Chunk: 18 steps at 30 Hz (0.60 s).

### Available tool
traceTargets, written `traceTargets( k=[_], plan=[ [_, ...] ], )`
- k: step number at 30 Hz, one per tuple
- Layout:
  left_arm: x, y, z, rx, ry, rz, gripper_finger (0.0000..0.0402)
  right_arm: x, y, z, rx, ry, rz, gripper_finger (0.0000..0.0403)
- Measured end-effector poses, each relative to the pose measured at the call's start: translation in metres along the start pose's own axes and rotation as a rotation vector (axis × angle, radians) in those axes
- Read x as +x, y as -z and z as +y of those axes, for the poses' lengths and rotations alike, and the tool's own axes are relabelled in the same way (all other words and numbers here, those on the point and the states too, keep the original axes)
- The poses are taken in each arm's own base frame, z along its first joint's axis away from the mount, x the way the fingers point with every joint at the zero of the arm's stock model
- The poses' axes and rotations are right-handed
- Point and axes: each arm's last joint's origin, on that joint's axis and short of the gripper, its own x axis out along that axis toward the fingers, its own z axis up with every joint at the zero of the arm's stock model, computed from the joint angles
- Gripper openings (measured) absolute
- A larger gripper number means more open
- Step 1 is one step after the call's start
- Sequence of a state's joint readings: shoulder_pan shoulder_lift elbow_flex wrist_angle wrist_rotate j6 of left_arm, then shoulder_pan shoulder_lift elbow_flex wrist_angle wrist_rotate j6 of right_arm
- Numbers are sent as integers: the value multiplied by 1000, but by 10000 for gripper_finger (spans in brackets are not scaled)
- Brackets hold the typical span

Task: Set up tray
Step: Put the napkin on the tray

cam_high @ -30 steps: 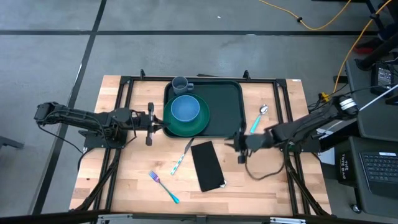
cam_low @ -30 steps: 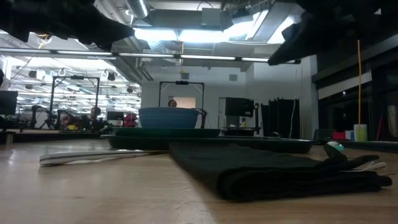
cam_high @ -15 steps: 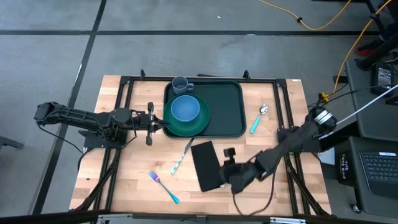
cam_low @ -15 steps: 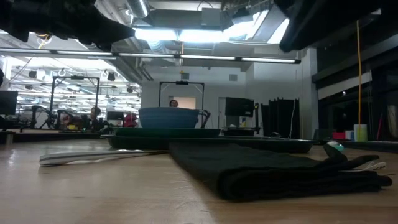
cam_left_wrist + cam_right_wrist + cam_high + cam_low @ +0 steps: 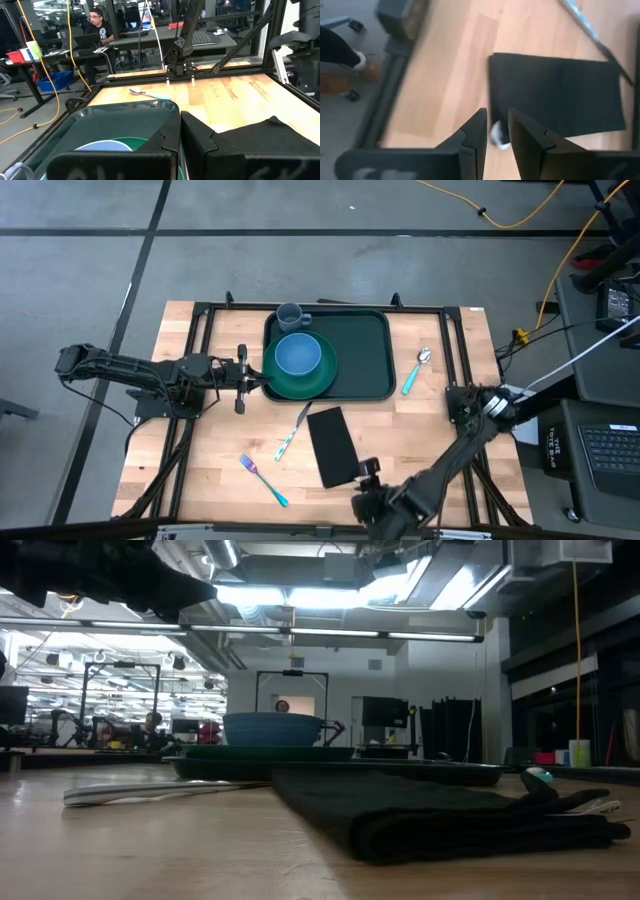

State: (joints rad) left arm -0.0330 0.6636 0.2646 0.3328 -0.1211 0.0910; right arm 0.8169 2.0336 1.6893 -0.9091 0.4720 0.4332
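Right gripper (image 5: 368, 486) hangs low over the near edge of the worktop (image 5: 225, 435), just past the near end of the black napkin (image 5: 333, 446); jaws almost together, narrow slit between them, nothing held. Left gripper (image 5: 243, 379) sits just outside the left rim of the tray (image 5: 370, 355); jaws nearly closed, empty. The tray, dark green, lies at the far middle of the worktop. Inside it, at its left end: round green plate (image 5: 300, 380) with a blue bowl (image 5: 297, 354) on it, and a grey mug (image 5: 290, 315) in the tray's far left corner. Right of the tray, on bare wood: spoon (image 5: 415, 370) with a teal handle. Near side of the tray: the napkin, a knife (image 5: 292, 432) angled just left of it, and a fork (image 5: 263, 480) farther left toward the near edge. Worktop is light wood plank set in a black metal frame. Floor around it grey with dark seams; yellow cable (image 5: 520, 215) runs across it far right of the tray. Low view shows an open workshop hall behind, with ceiling lights (image 5: 340, 595) and racks. Left wrist view shows a person (image 5: 100, 25) seated at a desk beyond the tray.
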Motion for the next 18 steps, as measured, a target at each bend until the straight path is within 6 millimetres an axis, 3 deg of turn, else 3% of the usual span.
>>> traceTargets(
  k=[8,18],
  plan=[
    [0,0,0,0,0,0,8,0,1,17,32,-8,44,98],
    [0,0,0,0,0,0,5,4,6,16,-21,38,60,183]
  ],
)
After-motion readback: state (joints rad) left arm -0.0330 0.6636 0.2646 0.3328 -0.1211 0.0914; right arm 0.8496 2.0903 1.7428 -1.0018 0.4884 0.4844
